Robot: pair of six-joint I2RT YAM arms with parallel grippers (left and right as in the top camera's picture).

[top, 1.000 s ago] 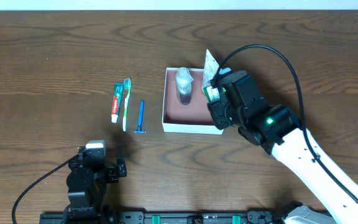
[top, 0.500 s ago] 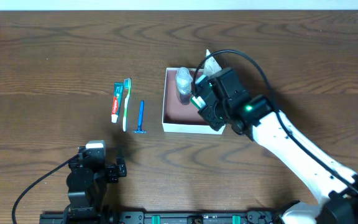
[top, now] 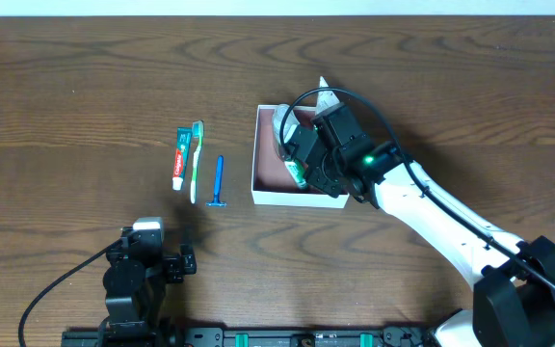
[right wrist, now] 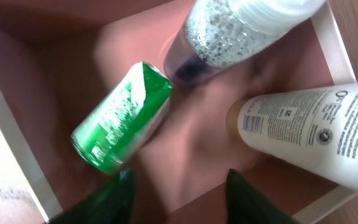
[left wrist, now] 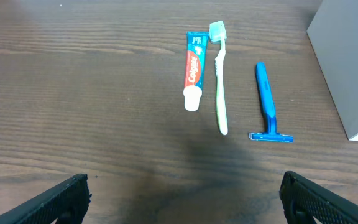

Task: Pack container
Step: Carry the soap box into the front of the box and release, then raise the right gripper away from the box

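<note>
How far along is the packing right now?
Done: a clear glittery bottle, a white bottle and a green packet lie inside the container. In hand: nothing; the right gripper hangs open above them. Remaining: the toothpaste, toothbrush and blue razor lie on the table, in front of the open left gripper.

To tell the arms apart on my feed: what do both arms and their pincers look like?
The right arm has white links, a black wrist housing with a lit green light, and a black cable looping off it. The left arm is black with a pale block on top and a black lead. The left pincer has dark, ridged fingers; the right pincer shows dark, blurred ones.
</note>
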